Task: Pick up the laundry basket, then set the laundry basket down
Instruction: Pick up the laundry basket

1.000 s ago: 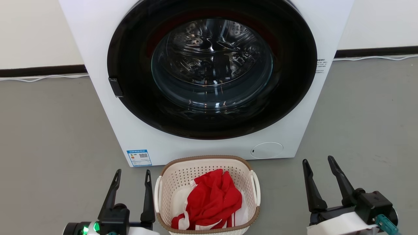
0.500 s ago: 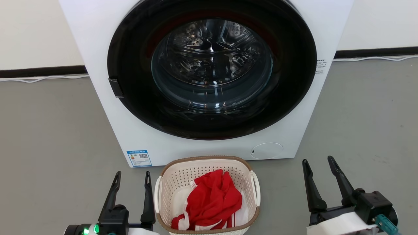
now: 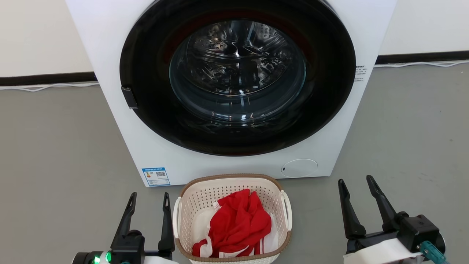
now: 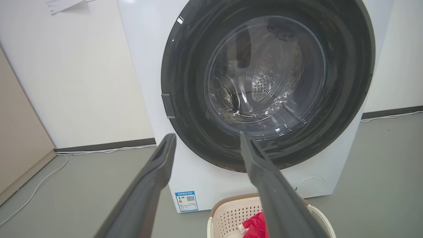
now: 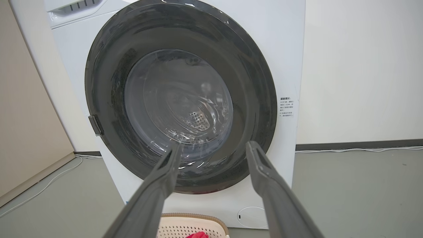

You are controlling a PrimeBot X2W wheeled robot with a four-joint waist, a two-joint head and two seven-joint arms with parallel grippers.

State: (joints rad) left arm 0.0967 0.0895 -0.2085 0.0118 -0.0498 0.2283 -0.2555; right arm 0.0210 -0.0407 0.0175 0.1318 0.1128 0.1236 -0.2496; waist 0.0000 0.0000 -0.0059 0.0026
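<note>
While the basket [image 3: 198,206] sits before the washer [image 3: 110,55], the left tool [image 3: 150,194] stands just beside it, released. The right tool [image 3: 355,179], farther off, is released too.

Laundry basket [image 3: 205,194] — cream-white, perforated dot pattern, brown woven-look rim. Cloth [image 3: 238,223] red with white stripes. Washer [image 3: 106,73] white, door ring [image 3: 146,95] black, sticker [image 3: 156,176] blue. Floor [image 3: 55,146] grey — skirting [image 3: 44,79] black, wall [image 3: 36,36] off-white.
</note>
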